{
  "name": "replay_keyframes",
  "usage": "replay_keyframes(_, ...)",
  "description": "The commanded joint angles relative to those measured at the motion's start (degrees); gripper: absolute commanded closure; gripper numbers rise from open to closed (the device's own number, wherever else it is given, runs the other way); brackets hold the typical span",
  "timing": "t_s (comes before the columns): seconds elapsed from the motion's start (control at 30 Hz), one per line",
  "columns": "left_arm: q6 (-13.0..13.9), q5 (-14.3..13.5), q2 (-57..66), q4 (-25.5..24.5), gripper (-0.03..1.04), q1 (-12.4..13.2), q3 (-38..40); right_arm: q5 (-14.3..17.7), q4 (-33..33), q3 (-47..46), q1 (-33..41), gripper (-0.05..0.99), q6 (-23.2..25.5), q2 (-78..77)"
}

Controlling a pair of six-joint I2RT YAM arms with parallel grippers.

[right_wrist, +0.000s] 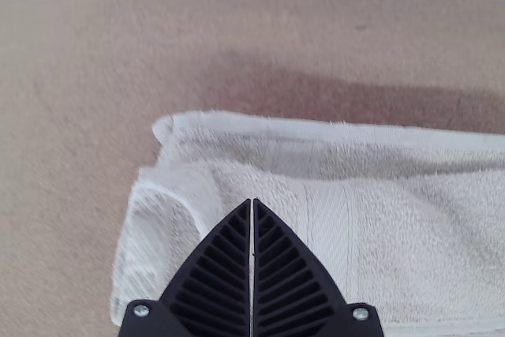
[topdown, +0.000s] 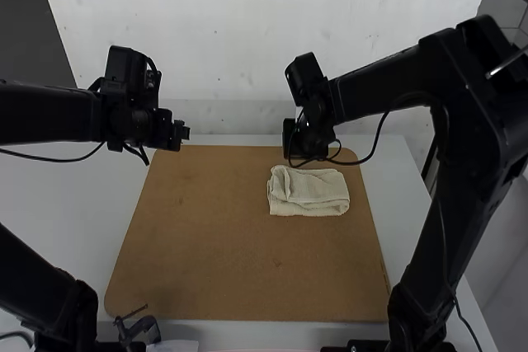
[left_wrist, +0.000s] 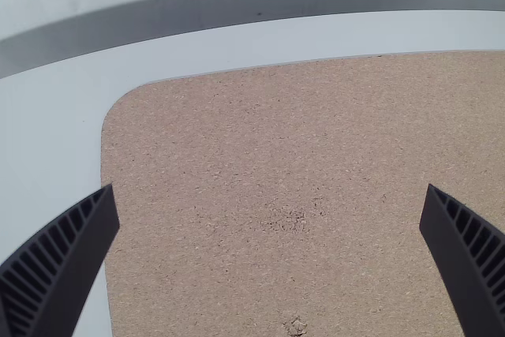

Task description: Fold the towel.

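High view: towel (topdown: 318, 202) lies folded into a small, rumpled rectangle on the brown board (topdown: 231, 253), nr its far R corner, long sides running roughly w/ the far edge; L gripper (topdown: 183, 133) is by the far L corner, R gripper (topdown: 290, 139) at the far edge, nr the towel. L wrist view: L gripper (left_wrist: 270, 187) wide open, nothing btwn its fingers, w/ the board's rounded far L corner below. R wrist view: R gripper (right_wrist: 252, 201) closed, tips together in front of the towel's layers, no cloth visible btwn them, a loose fold curling at one end.
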Motion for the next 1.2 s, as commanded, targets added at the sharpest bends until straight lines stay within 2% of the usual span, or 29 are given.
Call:
replay_keyframes(0.0,0.48,0.46,-0.99,0.64,0.03,0.08,-0.32,1.09,-0.28,-1.76,1.89,0.92,-0.53,2.74)
replay_keyframes(0.6,0.39,0.37,-1.17,0.9,0.03,0.26,-0.93,2.5,1.39,2.46,10.86,0.92,1.58,10.92)
replay_keyframes(0.83,0.39,0.46,-0.99,1.43,0.03,0.34,-1.2,2.59,1.48,2.72,10.68,0.92,1.58,11.44)
replay_keyframes(1.0,0.48,0.54,-1.26,1.69,0.03,0.26,-1.28,2.32,1.13,2.63,8.57,0.92,1.14,6.17)
replay_keyframes(1.1,0.57,1.95,-2.14,1.69,0.03,0.61,-1.2,2.24,0.86,2.37,5.94,0.92,-0.35,2.22)
replay_keyframes(1.13,0.57,2.04,-2.31,1.69,0.03,0.61,-1.2,2.15,0.86,2.1,4.97,0.87,-0.62,0.81)
replay_keyframes(1.17,0.57,2.04,-2.58,1.69,0.03,0.7,-1.11,1.8,0.95,1.84,3.74,0.72,-0.97,-0.68)
